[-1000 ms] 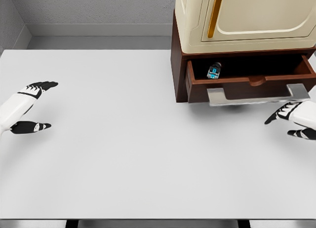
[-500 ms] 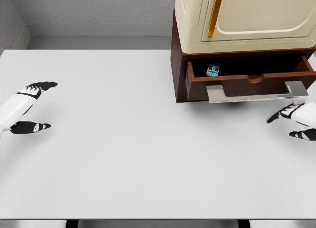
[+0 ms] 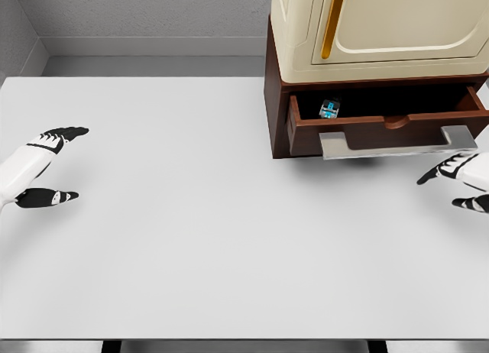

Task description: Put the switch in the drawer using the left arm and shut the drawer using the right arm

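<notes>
Brown wooden drawer (image 3: pixel 386 124) at 2 o'clock, part-open, switch (image 3: pixel 329 108) lying inside at its left end. Left hand (image 3: pixel 47 166) at 9 o'clock, fingers spread, empty. Right hand (image 3: pixel 461 182) at 3 o'clock, spread, empty, near silver handle (image 3: pixel 397 144).

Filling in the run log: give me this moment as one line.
switch: in drawer | drawer: partly open | left hand: open, table left | right hand: open, below handle, not touching
</notes>
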You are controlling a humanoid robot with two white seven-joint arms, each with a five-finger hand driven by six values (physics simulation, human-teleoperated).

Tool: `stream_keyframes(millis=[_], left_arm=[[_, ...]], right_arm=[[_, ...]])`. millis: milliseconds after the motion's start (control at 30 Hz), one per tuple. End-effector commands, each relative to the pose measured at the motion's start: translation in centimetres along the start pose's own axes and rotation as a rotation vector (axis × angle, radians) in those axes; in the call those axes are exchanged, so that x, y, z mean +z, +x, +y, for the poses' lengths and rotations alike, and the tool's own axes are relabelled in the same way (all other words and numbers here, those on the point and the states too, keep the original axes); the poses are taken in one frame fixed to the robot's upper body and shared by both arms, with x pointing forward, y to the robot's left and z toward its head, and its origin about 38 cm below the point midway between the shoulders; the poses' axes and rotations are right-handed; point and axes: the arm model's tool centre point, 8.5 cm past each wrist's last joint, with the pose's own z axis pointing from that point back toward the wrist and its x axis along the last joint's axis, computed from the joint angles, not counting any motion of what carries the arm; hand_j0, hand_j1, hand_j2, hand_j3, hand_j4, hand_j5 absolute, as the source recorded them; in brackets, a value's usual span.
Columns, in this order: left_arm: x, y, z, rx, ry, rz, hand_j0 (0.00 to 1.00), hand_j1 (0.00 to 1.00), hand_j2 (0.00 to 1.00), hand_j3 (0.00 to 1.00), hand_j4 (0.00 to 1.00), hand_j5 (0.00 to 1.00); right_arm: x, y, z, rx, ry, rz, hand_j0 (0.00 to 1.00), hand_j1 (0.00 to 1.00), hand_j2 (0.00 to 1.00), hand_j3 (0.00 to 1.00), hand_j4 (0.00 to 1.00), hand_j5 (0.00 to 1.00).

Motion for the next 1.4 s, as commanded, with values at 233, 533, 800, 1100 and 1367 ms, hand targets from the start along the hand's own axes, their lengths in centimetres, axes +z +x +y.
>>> stream_keyframes(millis=[233, 533, 800, 1100, 1367], left_arm=[[0.0, 0.0, 0.1, 0.006, 0.004, -0.001, 1.00, 1.00, 1.00, 1.00, 1.00, 1.00], [0.0, 0.0, 0.0, 0.008, 0.004, 0.000, 1.00, 1.00, 1.00, 1.00, 1.00, 1.00], [0.1, -0.2, -0.1, 0.013, 0.002, 0.005, 1.00, 1.00, 1.00, 1.00, 1.00, 1.00], [0.1, -0.3, -0.1, 0.013, 0.001, 0.007, 1.00, 1.00, 1.00, 1.00, 1.00, 1.00], [0.1, -0.3, -0.1, 0.013, 0.001, 0.007, 1.00, 1.00, 1.00, 1.00, 1.00, 1.00]], right_arm=[[-1.8, -0.1, 1.0, -0.061, -0.032, -0.015, 0.73, 0.73, 0.73, 0.73, 0.73, 0.73], [-2.8, -0.8, 1.0, -0.068, -0.006, -0.012, 0.73, 0.73, 0.73, 0.73, 0.73, 0.73], [-5.1, -1.1, 0.9, -0.095, -0.024, -0.031, 0.73, 0.73, 0.73, 0.73, 0.73, 0.73], [-4.5, 0.0, -0.1, -0.051, -0.010, -0.058, 0.74, 0.74, 0.74, 0.74, 0.74, 0.74], [-3.7, 3.0, -1.3, 0.029, 0.000, -0.126, 0.74, 0.74, 0.74, 0.74, 0.74, 0.74]])
